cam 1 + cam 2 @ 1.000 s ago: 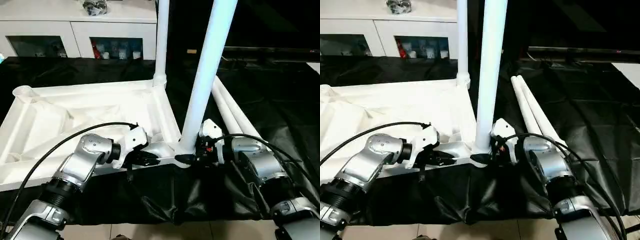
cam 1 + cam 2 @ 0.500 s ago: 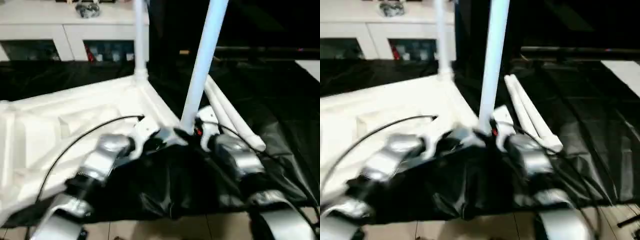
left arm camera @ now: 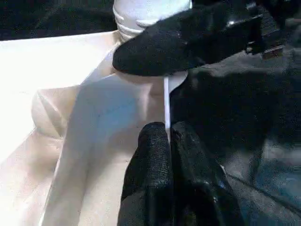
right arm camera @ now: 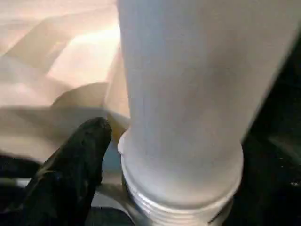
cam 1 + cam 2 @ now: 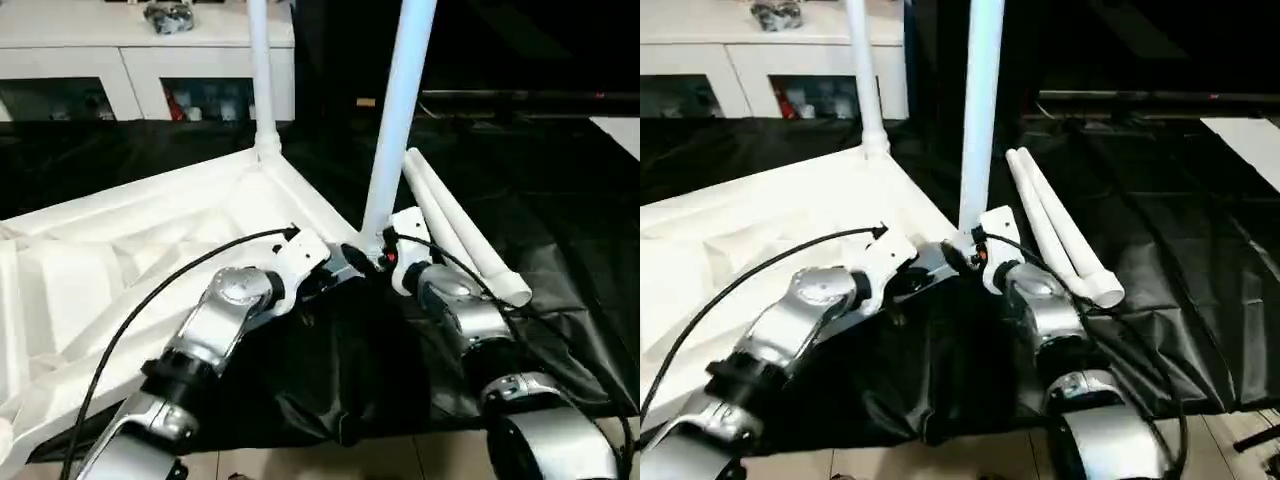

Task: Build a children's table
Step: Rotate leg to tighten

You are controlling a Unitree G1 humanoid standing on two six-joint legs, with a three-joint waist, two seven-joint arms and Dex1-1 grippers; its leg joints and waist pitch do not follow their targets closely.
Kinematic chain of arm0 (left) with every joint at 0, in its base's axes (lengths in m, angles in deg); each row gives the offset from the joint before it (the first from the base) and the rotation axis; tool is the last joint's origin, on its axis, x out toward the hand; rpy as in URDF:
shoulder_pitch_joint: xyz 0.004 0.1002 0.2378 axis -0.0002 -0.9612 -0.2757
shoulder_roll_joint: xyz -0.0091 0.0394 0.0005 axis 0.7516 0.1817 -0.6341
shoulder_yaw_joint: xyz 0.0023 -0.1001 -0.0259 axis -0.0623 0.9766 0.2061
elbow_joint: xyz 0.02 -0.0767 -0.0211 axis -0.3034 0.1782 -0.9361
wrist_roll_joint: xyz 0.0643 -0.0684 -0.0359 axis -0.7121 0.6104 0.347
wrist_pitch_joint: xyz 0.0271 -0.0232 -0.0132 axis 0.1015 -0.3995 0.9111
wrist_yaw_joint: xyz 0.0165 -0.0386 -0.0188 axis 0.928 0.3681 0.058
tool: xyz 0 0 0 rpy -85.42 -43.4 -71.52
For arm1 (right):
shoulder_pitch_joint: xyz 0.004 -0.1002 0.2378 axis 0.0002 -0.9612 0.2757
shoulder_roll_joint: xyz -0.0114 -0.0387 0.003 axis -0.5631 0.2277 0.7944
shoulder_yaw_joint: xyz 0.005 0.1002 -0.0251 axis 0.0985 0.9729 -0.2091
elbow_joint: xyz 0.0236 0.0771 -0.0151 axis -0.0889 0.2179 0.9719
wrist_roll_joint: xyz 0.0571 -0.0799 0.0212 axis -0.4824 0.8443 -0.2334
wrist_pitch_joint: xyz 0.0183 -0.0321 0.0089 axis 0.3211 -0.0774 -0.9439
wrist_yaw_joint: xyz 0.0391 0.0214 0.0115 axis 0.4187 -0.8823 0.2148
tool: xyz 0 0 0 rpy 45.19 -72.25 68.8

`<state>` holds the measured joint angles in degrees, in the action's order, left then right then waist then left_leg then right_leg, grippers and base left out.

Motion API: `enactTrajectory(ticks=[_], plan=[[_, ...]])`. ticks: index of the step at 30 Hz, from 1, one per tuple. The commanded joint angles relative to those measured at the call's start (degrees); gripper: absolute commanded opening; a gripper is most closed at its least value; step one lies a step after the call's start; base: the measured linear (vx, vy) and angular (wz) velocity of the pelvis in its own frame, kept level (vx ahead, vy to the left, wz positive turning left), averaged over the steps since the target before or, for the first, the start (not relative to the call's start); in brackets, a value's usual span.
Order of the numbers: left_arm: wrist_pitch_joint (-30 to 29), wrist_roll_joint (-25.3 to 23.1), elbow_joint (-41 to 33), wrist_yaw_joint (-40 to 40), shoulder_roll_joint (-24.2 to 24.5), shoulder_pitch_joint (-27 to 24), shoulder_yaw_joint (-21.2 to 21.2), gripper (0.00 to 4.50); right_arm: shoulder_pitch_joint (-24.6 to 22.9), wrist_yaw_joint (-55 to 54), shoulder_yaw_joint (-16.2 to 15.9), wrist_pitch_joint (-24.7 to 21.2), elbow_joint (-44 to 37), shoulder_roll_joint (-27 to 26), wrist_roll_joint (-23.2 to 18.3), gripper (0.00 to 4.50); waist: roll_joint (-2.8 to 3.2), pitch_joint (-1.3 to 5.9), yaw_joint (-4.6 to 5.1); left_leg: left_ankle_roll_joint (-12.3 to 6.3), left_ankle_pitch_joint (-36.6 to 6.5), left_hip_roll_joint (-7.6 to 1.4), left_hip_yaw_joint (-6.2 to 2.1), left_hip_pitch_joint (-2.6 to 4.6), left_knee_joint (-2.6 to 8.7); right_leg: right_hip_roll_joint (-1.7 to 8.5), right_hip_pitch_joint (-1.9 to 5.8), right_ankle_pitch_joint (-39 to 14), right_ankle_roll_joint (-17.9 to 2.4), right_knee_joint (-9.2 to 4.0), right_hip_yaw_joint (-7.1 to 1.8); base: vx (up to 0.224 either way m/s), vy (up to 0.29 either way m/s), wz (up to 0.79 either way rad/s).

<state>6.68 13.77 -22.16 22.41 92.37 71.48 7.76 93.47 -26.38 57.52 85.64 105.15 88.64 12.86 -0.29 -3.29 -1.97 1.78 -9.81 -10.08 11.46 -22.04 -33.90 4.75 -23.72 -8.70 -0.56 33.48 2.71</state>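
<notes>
Black-draped table (image 5: pixel 560 190): upturned white top (image 5: pixel 150 240) lying on it, two legs (image 5: pixel 400 110) standing in its corner sockets.
Left gripper (image 3: pixel 168 136) is pinching the top's thin rim; right gripper (image 5: pixel 372 258) is straddling the near leg's base, its grip unclear. Two spare legs (image 5: pixel 465 240) are lying alongside.

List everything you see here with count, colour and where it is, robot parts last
Table top: one, white, upside down on the black cover.
Fitted legs: two, white, upright in the corner sockets nearest the loose legs.
Loose legs: two, white, side by side on the cover, right of the top.
Black cover: one, over the big table.
Cabinet: one, white, glass doors, behind.
Left gripper: black fingers pinching the top's edge.
Right gripper: black fingers at the near leg's base.
</notes>
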Motion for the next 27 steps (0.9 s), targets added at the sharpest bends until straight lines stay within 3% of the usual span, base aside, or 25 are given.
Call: enactTrajectory(ticks=[1,3,4,8,14,18,19,20,27], plan=[[2.0,3.8,-3.0,-6.6,0.2,-0.8,-1.7,0.00,-1.0,7.7,-2.8,0.7,-2.2,0.8,0.3,3.93,-0.19,4.07,-0.29,-2.57,-15.6,-2.96,-1.33,1.10,4.01,3.58,2.53,-17.0,-11.9,-3.75,-2.04,0.000,0.000,0.00],[1.8,4.1,-3.4,-9.7,1.9,-1.1,-2.4,0.00,-1.8,12.0,-3.9,1.4,-3.7,2.7,0.2,3.93,-0.10,4.08,-0.43,-3.00,-14.9,-2.99,-1.17,1.40,3.93,3.33,2.25,-15.0,-12.7,-3.54,-2.12,0.000,0.000,0.00],[1.8,4.1,-3.4,-9.7,1.9,-1.1,-2.4,0.00,-1.8,12.0,-3.9,1.4,-3.7,2.7,0.2,3.93,-0.19,4.08,-0.31,-3.11,-14.5,-2.96,-1.25,1.13,3.98,3.33,2.49,-14.4,-13.0,-3.41,-2.09,0.000,0.000,0.00],[2.1,4.6,-3.3,-15.0,5.2,-1.2,-2.8,0.00,-3.8,21.6,-6.5,1.3,-8.0,6.9,-0.6,3.93,0.08,4.06,-0.49,-3.04,-14.3,-3.13,-1.27,1.21,4.03,3.22,2.63,-13.3,-13.8,-3.17,-1.98,0.000,0.000,0.00],[2.6,5.5,-3.1,-21.1,9.0,-0.8,-3.1,0.00,-5.8,32.2,-8.4,-2.3,-13.8,10.7,-3.0,3.93,0.16,3.89,-1.13,-2.55,-16.0,-3.27,-1.21,1.38,4.15,3.19,2.58,-16.0,-13.4,-3.34,-1.97,0.000,0.000,0.00],[2.5,6.2,-3.0,-24.7,11.0,-0.7,-3.5,0.00,-6.7,35.4,-9.2,-4.0,-16.2,11.6,-3.7,3.56,0.10,3.78,-1.45,-1.35,-17.6,-3.28,-1.32,1.53,4.30,3.31,2.33,-19.6,-12.5,-3.59,-2.06,0.000,0.000,0.00],[2.5,6.3,-3.0,-25.2,11.2,-0.7,-3.5,0.00,-6.8,35.6,-9.2,-4.2,-16.5,11.6,-3.7,3.56,0.26,3.75,-1.53,-1.14,-17.8,-3.30,-1.33,1.60,4.32,3.34,2.24,-19.9,-12.5,-3.63,-2.09,0.000,0.000,0.00],[2.7,6.3,-2.9,-25.7,11.3,-0.6,-3.5,0.00,-7.2,36.0,-9.7,-5.2,-17.5,11.8,-4.0,3.26,0.15,3.73,-1.50,-0.87,-18.1,-3.27,-1.35,1.62,4.36,3.28,2.22,-20.2,-12.2,-3.68,-2.13,0.000,0.000,0.00],[3.6,5.9,-1.8,-24.0,11.0,-0.3,-3.0,0.00,-8.2,35.0,-10.3,-6.0,-18.4,10.9,-3.1,2.85,0.06,3.82,-1.50,-0.46,-17.9,-3.22,-1.45,1.57,4.36,3.42,2.16,-20.5,-11.8,-3.69,-2.18,0.000,0.000,0.00]])
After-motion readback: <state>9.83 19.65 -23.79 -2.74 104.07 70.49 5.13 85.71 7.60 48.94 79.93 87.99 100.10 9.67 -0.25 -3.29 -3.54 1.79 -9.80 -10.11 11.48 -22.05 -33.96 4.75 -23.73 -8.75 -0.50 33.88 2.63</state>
